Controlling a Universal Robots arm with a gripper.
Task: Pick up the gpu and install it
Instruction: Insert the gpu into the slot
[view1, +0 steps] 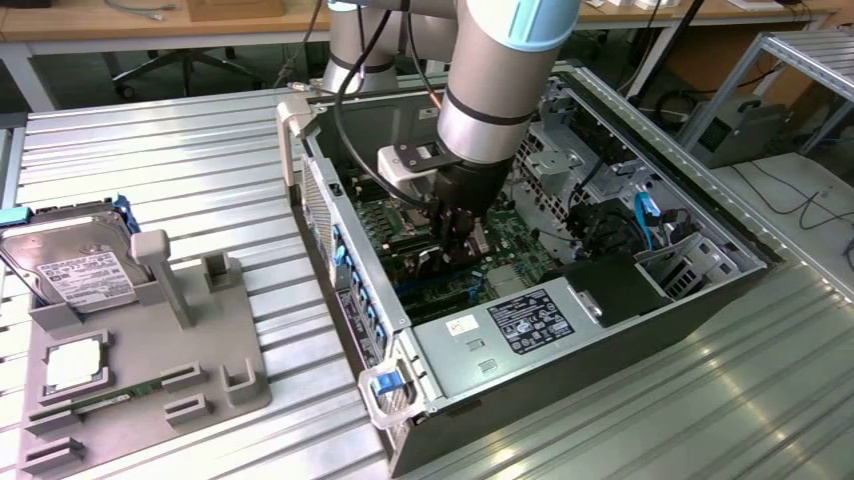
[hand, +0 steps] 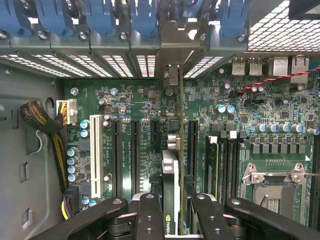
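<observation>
Gripper (hand: 172, 202) clenched on the gpu (hand: 170, 167), pinching its two faces so the card stands on edge, upright over the motherboard (hand: 125, 100) inside the open computer case (view1: 534, 420). I hold it parallel with the black expansion slots (hand: 135, 155), its metal end toward the blue latches (hand: 100, 20) on the rear wall, so connector and bracket can line up together. Seated or not: cannot tell.

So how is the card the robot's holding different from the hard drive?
The card is thin and stands on edge inside the computer, gripped by the jaws; the hard drive is boxy and rests outside on the gray stand. Both are computer parts.
</observation>
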